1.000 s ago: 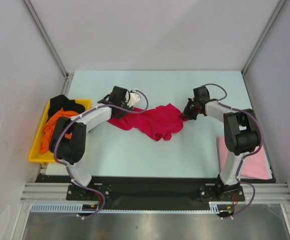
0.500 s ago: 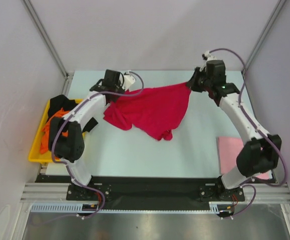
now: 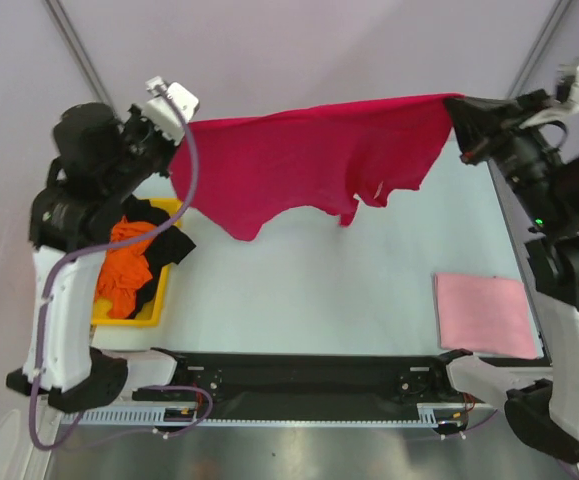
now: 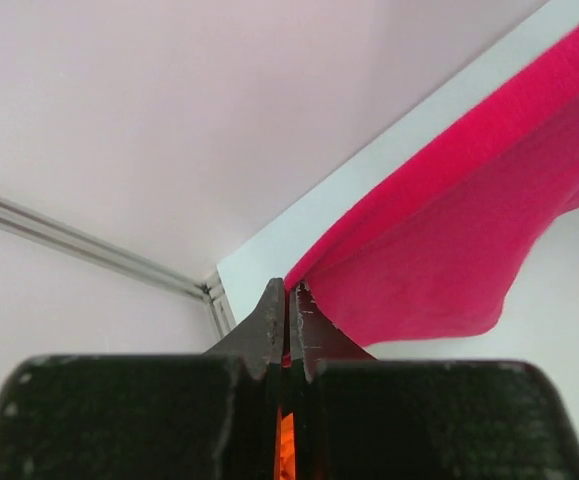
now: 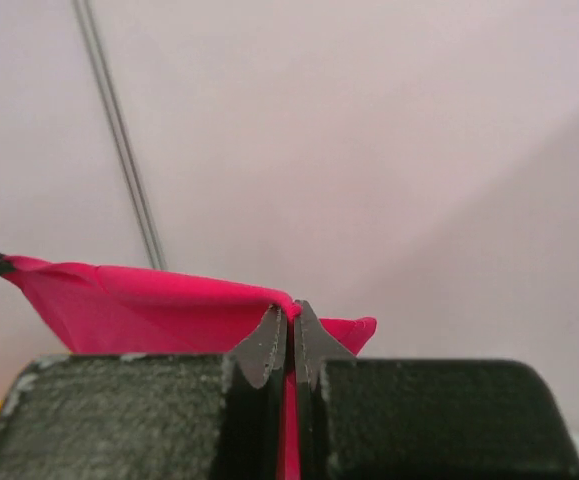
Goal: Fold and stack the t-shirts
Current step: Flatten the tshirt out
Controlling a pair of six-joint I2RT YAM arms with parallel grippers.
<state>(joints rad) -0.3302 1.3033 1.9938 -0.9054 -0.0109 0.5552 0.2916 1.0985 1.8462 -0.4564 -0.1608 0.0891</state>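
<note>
A crimson red t-shirt (image 3: 309, 160) hangs stretched in the air above the table, held by its top edge at both ends. My left gripper (image 3: 181, 128) is shut on its left corner, and the red cloth (image 4: 449, 250) runs away to the right from the shut left gripper (image 4: 290, 300). High at the right, my right gripper (image 3: 456, 110) is shut on the other corner, with cloth (image 5: 149, 305) pinched at the right gripper (image 5: 292, 318). An orange t-shirt (image 3: 129, 262) and a black t-shirt (image 3: 164, 245) lie bunched in the tray. A pale pink t-shirt (image 3: 484, 312) lies folded flat at the right.
The yellow plastic tray (image 3: 141, 318) stands at the table's left edge under my left arm. Grey enclosure walls with metal frame posts (image 3: 81, 60) surround the table. The arm bases sit on the black rail (image 3: 299, 375) at the near edge.
Both arms have risen and spread apart, lifting the red t-shirt off the table and pulling it wide. The left gripper shut on its corner during the lift.
</note>
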